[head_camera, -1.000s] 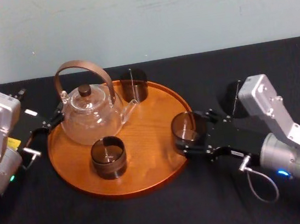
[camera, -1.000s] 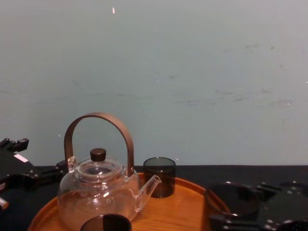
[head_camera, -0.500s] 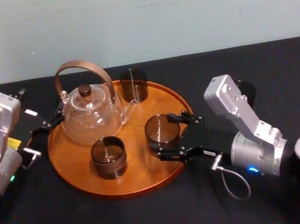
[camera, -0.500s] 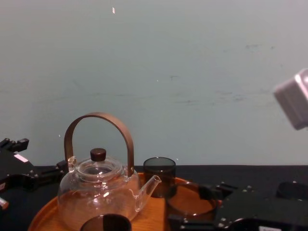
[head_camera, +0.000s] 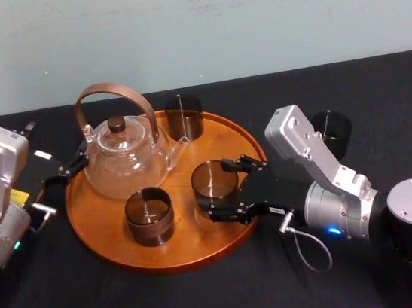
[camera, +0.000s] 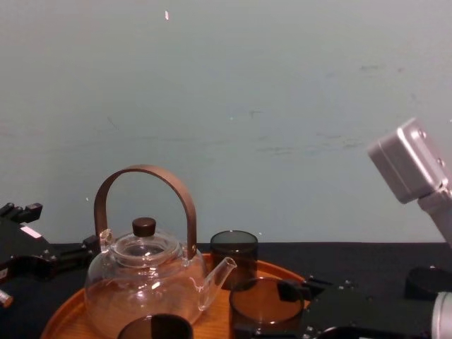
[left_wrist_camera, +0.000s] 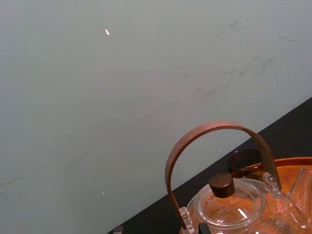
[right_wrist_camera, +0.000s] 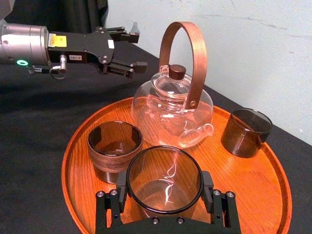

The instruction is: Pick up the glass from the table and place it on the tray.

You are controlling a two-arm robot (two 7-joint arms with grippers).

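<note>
R pincer point(head_camera: 217, 190) pinching glass point(head_camera: 213, 176) over tray point(head_camera: 194, 237) (R wrist view: L pincer point(right_wrist_camera: 136, 48) spread)

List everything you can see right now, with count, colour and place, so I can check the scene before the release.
table: 1, matte black, under everything.
tray: 1, orange-brown wood, round, on the table left of centre.
teapot: 1, clear glass with brown handle and knob, on the tray's back left.
back glass: 1, smoky dark, at the tray's far edge by the spout.
front glass: 1, smoky dark, at the tray's front.
gripped glass: 1, smoky dark, over the tray's front right, beside the front glass.
loose glass: 1, dark, on the table right of the tray.
wall: 1, pale blue-green, behind the table.
right end effector: 1, black, closed on the gripped glass.
left end effector: 1, black, open, at the tray's left rim near the teapot.
</note>
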